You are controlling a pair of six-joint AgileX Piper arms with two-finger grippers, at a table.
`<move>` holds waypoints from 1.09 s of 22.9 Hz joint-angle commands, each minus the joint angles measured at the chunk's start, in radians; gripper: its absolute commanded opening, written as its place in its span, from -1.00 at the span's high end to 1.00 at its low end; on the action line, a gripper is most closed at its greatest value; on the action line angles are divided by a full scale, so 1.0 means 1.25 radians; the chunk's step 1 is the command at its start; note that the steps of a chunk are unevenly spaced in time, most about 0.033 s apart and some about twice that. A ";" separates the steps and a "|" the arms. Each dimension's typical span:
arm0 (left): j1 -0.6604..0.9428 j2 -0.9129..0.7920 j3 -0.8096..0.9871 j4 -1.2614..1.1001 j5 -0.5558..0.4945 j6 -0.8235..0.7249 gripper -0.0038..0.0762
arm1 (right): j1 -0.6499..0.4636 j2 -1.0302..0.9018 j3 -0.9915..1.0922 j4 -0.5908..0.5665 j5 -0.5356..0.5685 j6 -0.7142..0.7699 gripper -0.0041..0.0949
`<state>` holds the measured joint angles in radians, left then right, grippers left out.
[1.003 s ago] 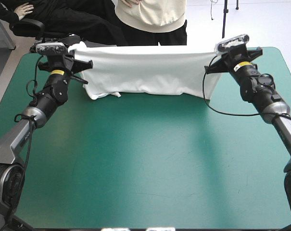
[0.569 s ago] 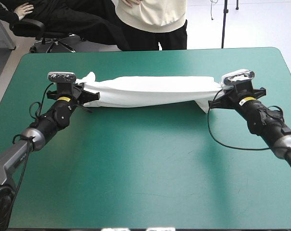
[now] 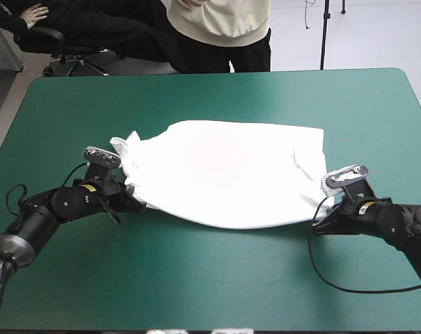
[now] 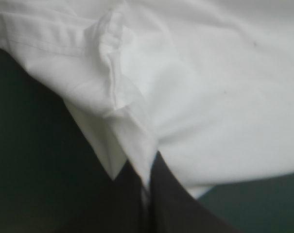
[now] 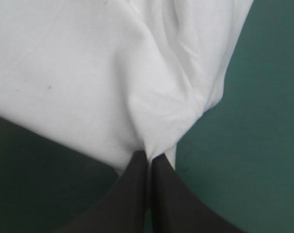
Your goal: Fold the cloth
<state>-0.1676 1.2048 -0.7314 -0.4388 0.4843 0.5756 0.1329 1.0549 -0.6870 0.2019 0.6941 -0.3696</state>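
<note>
The white short-sleeved fabric T-shirt (image 3: pixel 227 170) was laid on the teal-green cover (image 3: pixel 217 292), midway between the table's far and near edges. Its near corners were clamped by the left gripper (image 4: pixel 147 170) and the right gripper (image 5: pixel 147 154). Its middle seemed billowed; if released unevenly, wrinkles could be trapped and the fold skewed.

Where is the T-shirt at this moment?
In the high view the T-shirt is spread across the middle of the teal-green table. Its near corners are pinched by the left gripper on the left and the right gripper on the right.
</note>
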 commanded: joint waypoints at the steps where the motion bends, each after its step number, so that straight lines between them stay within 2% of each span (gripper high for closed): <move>1: -0.002 -0.029 -0.017 0.045 0.095 -0.028 0.95 | 0.000 -0.022 -0.004 -0.007 0.053 0.007 0.95; 2: -0.002 -0.029 -0.005 0.083 0.134 -0.073 0.95 | 0.000 -0.022 0.007 -0.007 0.083 0.007 0.95; 5: -0.002 -0.031 0.044 0.135 0.166 -0.137 0.95 | 0.000 -0.021 0.040 0.004 0.128 0.007 0.95; 14: -0.002 -0.030 0.061 0.132 0.258 -0.142 0.95 | 0.000 -0.021 0.055 0.032 0.174 0.001 0.94; 17: -0.002 -0.030 0.061 0.132 0.263 -0.122 0.93 | 0.000 -0.021 0.055 0.032 0.176 0.000 0.75; 19: -0.002 -0.030 0.061 0.118 0.268 -0.083 0.83 | 0.000 -0.021 0.055 0.032 0.176 0.000 0.47; 22: -0.002 -0.031 0.061 0.084 0.262 -0.064 0.42 | 0.000 -0.029 0.047 0.032 0.165 0.000 0.00; 23: -0.002 -0.031 0.060 0.065 0.259 -0.057 0.27 | 0.000 -0.039 0.041 0.032 0.151 0.000 -0.08; 25: -0.002 -0.040 0.048 0.032 0.254 -0.055 0.04 | 0.000 -0.075 0.012 0.029 0.120 0.000 -0.12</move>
<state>-0.1676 1.1884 -0.6339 -0.3253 0.8184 0.4940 0.1329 1.0215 -0.6072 0.2295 0.9071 -0.3594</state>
